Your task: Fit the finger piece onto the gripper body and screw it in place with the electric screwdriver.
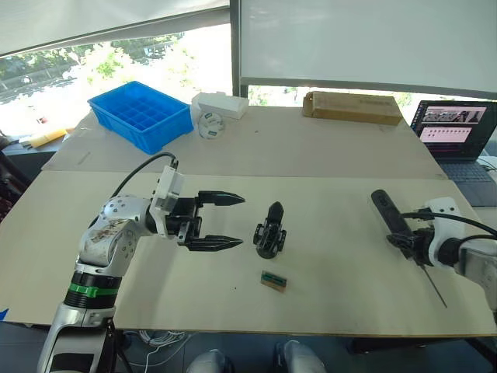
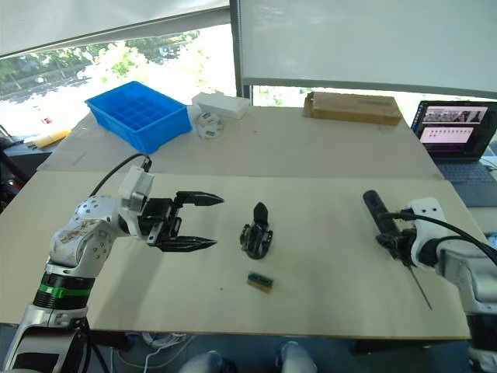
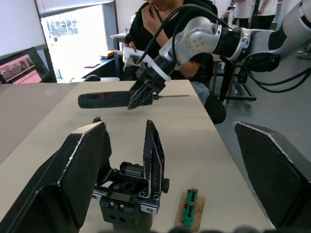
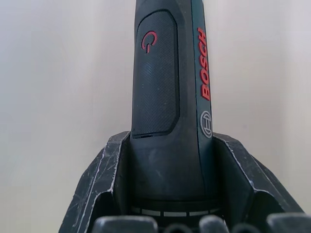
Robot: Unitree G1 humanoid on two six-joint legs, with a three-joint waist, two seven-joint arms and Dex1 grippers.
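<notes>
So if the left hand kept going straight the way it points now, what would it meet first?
Probably the gripper body: the open left hand points at it across bare table, though depth is hard to judge.

A pale, cream-coloured table (image 1: pixel 334 272) carries everything. Near its middle stands the gripper body (image 1: pixel 269 231), with a small green-and-tan block (image 1: pixel 273 281) lying just in front of it. Along the far side sit a blue compartment tray (image 1: pixel 141 115), a white box (image 1: pixel 220 105) with a small round white part (image 1: pixel 210 125) beside it, and a long brown cardboard box (image 1: pixel 352 107). An open laptop (image 1: pixel 458 136) rests at the far right corner.
</notes>
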